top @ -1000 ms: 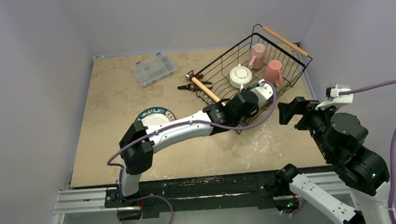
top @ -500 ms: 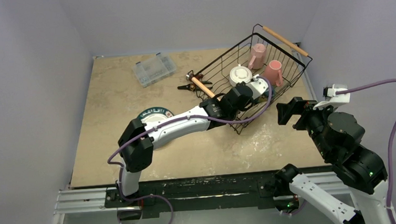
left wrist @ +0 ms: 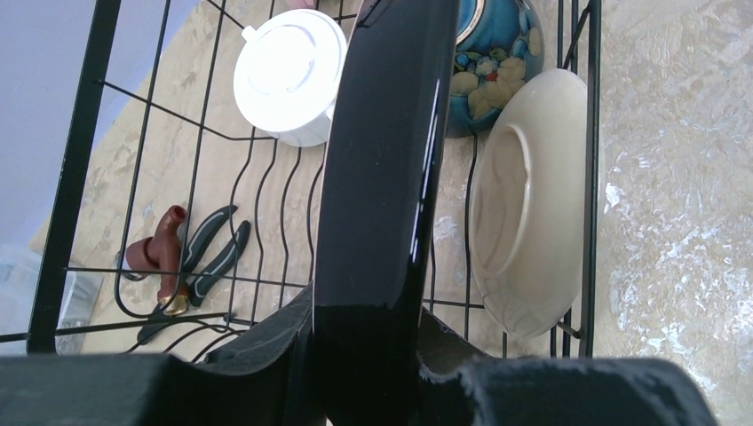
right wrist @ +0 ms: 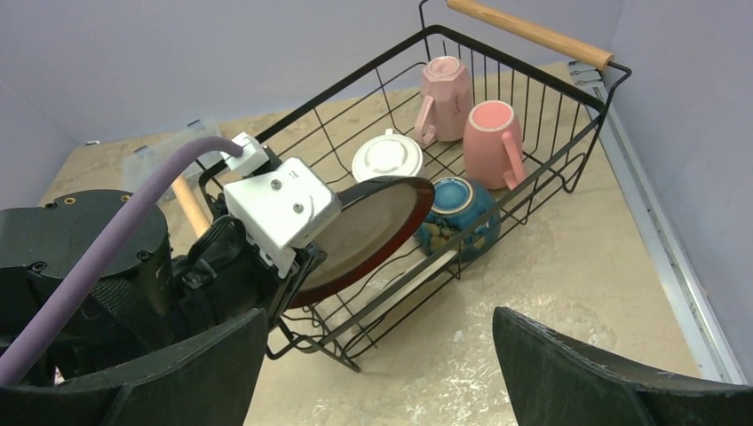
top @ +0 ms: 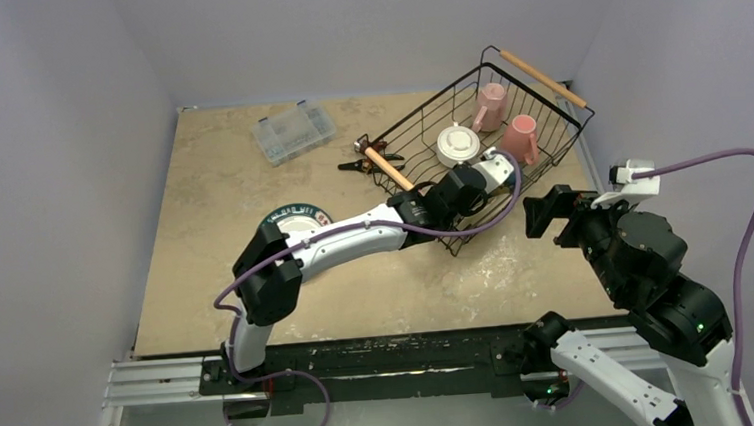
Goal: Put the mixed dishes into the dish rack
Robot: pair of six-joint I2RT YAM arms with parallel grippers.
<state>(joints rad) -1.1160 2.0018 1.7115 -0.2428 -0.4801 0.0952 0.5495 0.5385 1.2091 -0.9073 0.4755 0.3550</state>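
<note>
The dish rack [top: 424,110] stands at the back right and holds two pink mugs [top: 491,104] [top: 521,138], a white two-handled cup [top: 459,145], a blue bowl [right wrist: 457,211] and a cream plate [left wrist: 531,206] on edge against its near wall. My left gripper [top: 468,184] is shut on the large red-rimmed plate [right wrist: 371,232] and holds it tilted on edge inside the rack's near end, beside the cream plate. In the left wrist view the plate [left wrist: 384,160] shows edge-on, dark, between the fingers. My right gripper [right wrist: 380,373] is open and empty, just right of the rack.
A dark-rimmed plate with a white centre [top: 295,219] lies on the table under the left arm. A clear compartment box [top: 294,132] sits at the back left. A black-and-red hand tool [top: 360,155] lies by the rack's left wooden handle [top: 391,169].
My left gripper has lowered the red-rimmed plate a little further into the rack. The right arm has drifted slightly left.
</note>
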